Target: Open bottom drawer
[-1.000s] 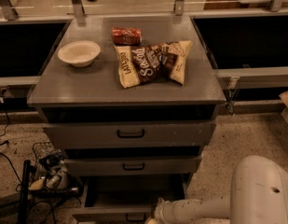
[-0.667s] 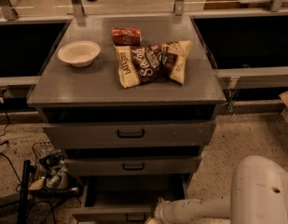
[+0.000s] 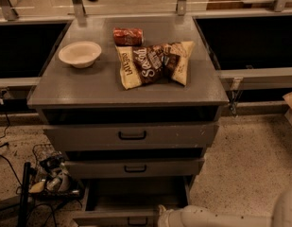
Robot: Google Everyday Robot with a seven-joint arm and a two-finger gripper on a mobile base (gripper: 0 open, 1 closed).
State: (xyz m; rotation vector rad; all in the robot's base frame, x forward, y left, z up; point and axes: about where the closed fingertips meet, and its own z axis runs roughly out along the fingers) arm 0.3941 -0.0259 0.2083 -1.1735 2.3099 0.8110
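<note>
Bottom drawer (image 3: 104, 218) sits at the foot of the grey cabinet (image 3: 79, 91), low in the camera view. It already stands pulled forward, so its dark inside shows behind the slim front panel. Against the views from a second ago I find almost no change in the drawer: the front panel lies at the same place but my arm (image 3: 216, 217) has clearly shifted. I judge from this that the pull is near its end or has paused. What is left is to check that the drawer is out far enough.

Starting at the left, a wire basket (image 3: 51, 174) of odds and ends stands on the floor beside the cabinet. On the cabinet top, towards the left edge, rests a pale bowl (image 3: 80, 54), upright and with nothing showing in it. Further right, near the back, lies a red can (image 3: 128, 36) on its side; its label I cannot read. Just in front of it is one snack bag (image 3: 152, 63) lying flat. It bears large white script that seems to begin "Sea", with a smaller word running up its edge that I cannot make out.

Below them the top drawer (image 3: 193, 136) and the middle drawer (image 3: 183, 167) are both shut or close to it.

My gripper (image 3: 161, 217) is low at the right, just beside the bottom drawer's small black handle (image 3: 137, 220). Whether it is open, closed or gripping that handle I cannot tell.
</note>
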